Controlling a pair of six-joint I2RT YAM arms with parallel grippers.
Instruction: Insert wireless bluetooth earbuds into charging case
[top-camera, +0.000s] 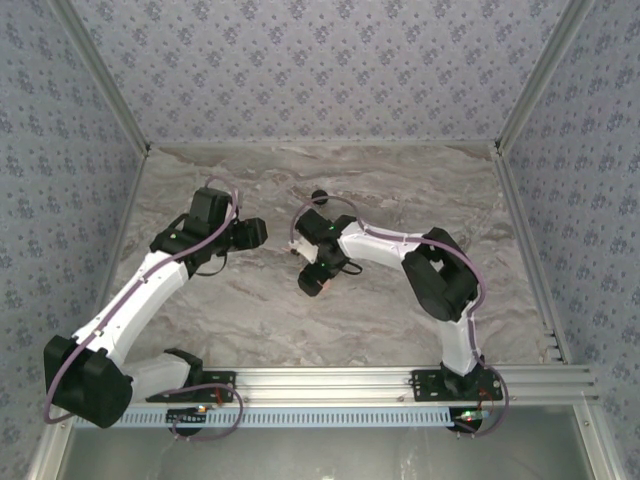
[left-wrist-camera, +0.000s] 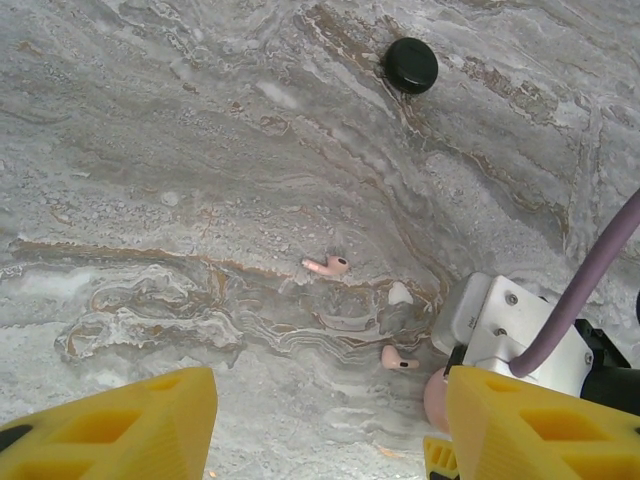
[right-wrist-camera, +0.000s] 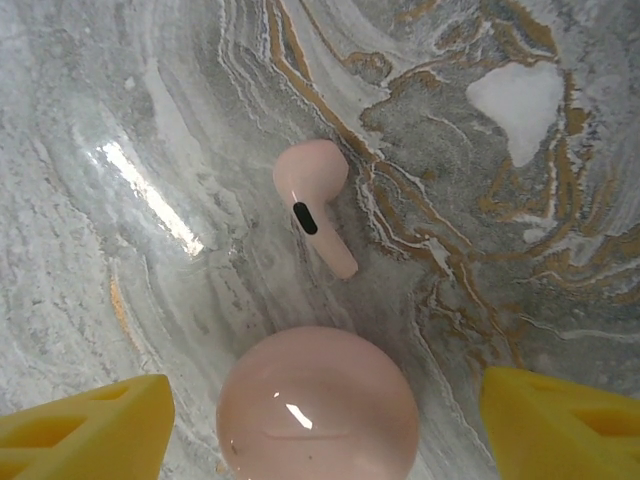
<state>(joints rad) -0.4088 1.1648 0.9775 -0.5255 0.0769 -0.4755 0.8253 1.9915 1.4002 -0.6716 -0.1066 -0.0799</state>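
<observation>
Two small pink earbuds lie on the marble table: one (left-wrist-camera: 327, 265) further out, the other (left-wrist-camera: 399, 359) close to the right arm's wrist. That nearer earbud (right-wrist-camera: 312, 205) lies just beyond the round pink charging case (right-wrist-camera: 317, 405), whose lid is shut. My right gripper (right-wrist-camera: 320, 425) is open, its yellow fingers (right-wrist-camera: 85, 425) on either side of the case with gaps on both sides. My left gripper (left-wrist-camera: 325, 430) is open above bare marble, short of both earbuds. The case's edge (left-wrist-camera: 436, 398) peeks out beside the left gripper's right finger.
A black round puck (left-wrist-camera: 411, 64) lies on the table further back, also seen as a puck (top-camera: 319, 196) near the far wall. The right arm's white wrist block and purple cable (left-wrist-camera: 590, 290) crowd the space to the right of the earbuds.
</observation>
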